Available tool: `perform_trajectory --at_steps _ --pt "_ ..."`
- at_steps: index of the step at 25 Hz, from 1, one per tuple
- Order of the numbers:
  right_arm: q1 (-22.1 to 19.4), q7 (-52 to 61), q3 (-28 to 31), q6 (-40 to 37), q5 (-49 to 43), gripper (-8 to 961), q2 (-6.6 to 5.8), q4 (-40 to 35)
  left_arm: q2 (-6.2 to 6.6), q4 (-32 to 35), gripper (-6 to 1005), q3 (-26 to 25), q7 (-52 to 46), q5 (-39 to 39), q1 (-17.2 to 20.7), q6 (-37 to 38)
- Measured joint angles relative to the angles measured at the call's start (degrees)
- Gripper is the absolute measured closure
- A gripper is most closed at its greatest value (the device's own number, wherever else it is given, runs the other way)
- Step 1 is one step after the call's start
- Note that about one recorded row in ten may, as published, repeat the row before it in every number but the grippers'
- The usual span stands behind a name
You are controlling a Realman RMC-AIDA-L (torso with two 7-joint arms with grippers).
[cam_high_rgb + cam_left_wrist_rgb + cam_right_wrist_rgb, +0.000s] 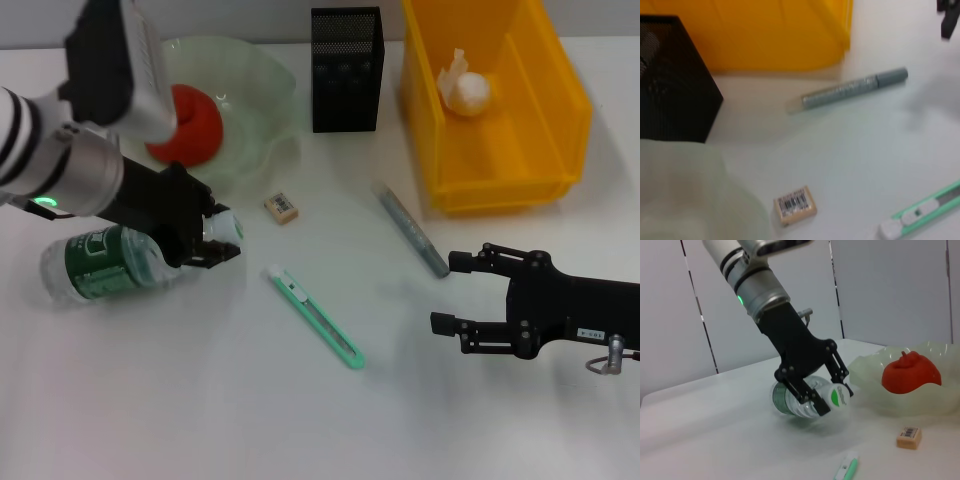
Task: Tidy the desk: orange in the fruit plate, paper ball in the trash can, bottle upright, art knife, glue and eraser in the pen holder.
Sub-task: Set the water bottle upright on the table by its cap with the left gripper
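while lying sideways, green-label bottle (105, 262), left hand (212, 243) clamped

A plain white tabletop (200, 400) fills the head view from edge to edge. In the right wrist view, pale grey wall panels (890, 285), divided by thin dark vertical seams (697, 305), run across the upper half of the frame behind the table.

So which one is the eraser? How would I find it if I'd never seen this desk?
Start at the pale green fruit plate at the back of the desk on the robot's left. Just in front of its rim, on the bare white table, lies the eraser. It is the only small tan block, with a barcode label on top, unlike the long green art knife nearby.
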Motion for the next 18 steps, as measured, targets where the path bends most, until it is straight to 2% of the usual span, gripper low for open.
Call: perform_trajectory --at_steps 4,6,7,8,12,14,17,18 --pt "0.00 0.00 0.00 -0.35 0.00 120 0.03 -0.16 0.21 1.03 556 -5.91 0.82 -3.99 -0.03 4.54" --pt "0.00 0.00 0.00 -0.67 0.00 120 0.05 -0.23 0.21 1.03 557 -5.91 0.82 -3.99 -0.03 4.54" --pt "0.00 0.00 0.00 -0.77 -0.01 120 0.05 -0.25 0.29 1.28 557 -7.70 1.20 -5.20 -0.04 5.82" --pt "0.00 0.00 0.00 -0.84 -0.01 120 0.06 -0.26 0.41 1.60 557 -12.75 2.70 -7.73 0.00 8.92" --pt "0.00 0.00 0.00 -0.88 -0.01 121 0.08 -0.27 0.45 1.62 558 -16.50 3.71 -9.31 0.00 11.07" --pt "0.00 0.00 0.00 -0.88 -0.01 121 0.09 -0.27 0.53 1.27 558 -21.87 5.11 -11.25 0.44 13.55" --pt "0.00 0.00 0.00 -0.88 -0.01 121 0.09 -0.27 0.55 1.25 557 -22.66 5.33 -11.61 0.61 13.83" --pt "0.01 -0.01 0.00 -0.88 -0.01 121 0.09 -0.27 0.71 1.23 557 -25.21 6.03 -13.77 1.46 15.07"
